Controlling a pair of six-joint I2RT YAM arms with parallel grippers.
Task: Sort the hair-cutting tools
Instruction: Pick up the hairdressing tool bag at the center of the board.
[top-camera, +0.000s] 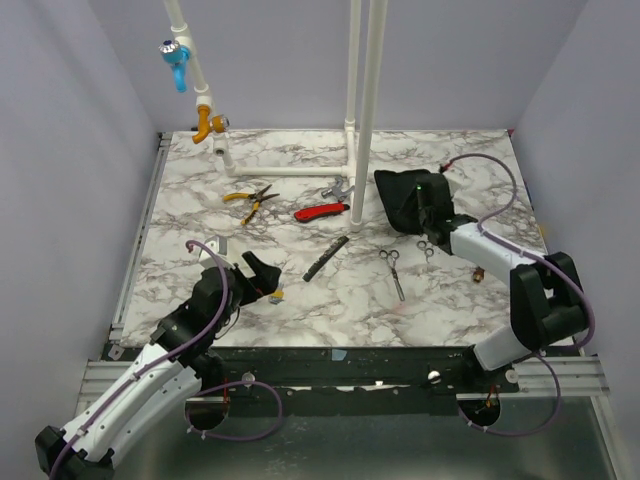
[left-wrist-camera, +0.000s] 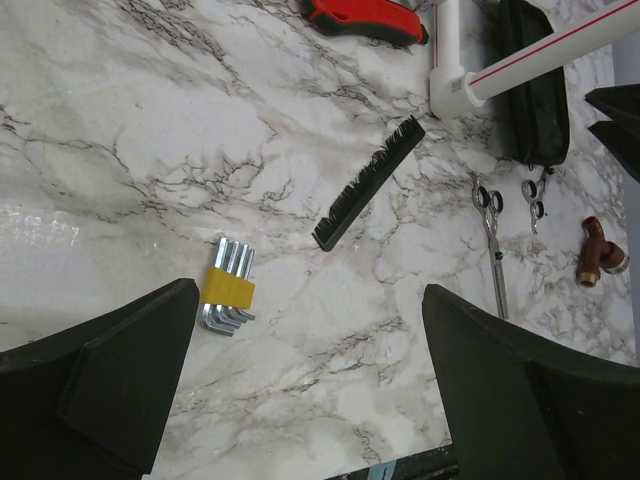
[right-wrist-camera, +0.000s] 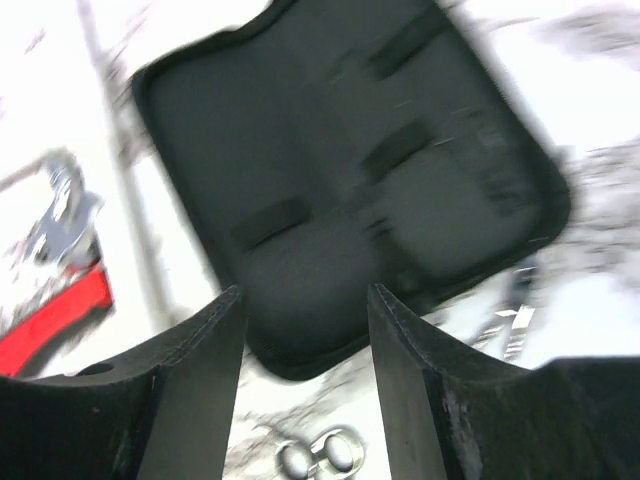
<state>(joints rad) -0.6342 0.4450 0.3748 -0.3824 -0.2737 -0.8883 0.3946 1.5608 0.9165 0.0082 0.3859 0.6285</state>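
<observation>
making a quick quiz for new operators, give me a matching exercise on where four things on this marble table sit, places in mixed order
Things:
1. long black plastic comb
2. open black fabric zip case
3. silver metal hex keys in a yellow holder
4. red-handled tool

Places:
A. under the right pincer
B. by the foot of the white plastic pipe
C. nearest the left pincer
D. mid-table, left of the long silver scissors

Pairs: 1-D, 2-A, 3-C, 4-B

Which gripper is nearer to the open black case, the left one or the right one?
Right. The right gripper hangs directly over the case; the left gripper is far off, beside the hex keys.
</observation>
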